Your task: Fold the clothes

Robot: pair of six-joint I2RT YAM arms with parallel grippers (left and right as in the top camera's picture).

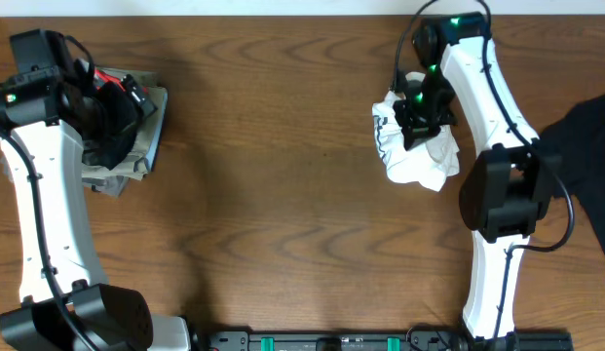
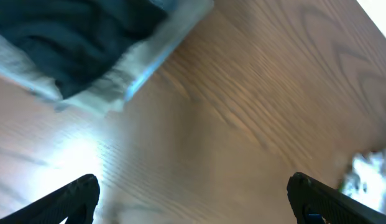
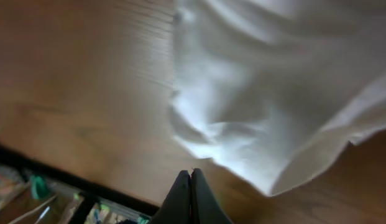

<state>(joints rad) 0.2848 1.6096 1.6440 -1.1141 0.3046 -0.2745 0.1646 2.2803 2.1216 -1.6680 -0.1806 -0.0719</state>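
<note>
Has the right gripper (image 3: 191, 177) pressed together, tips at the lower edge of the white T-shirt (image 3: 261, 93); cannot tell of any cloth caught between them. Finds that T-shirt crumpled in a heap on the worktop (image 1: 283, 195), right of centre, under the right wrist. Has the left gripper (image 2: 196, 199) spread wide over bare wood, near a folded grey pile (image 1: 151, 132) topped with dark cloth (image 2: 68, 43). Shows a black garment (image 1: 585, 136) at the worktop's right edge, apart from the T-shirt.
</note>
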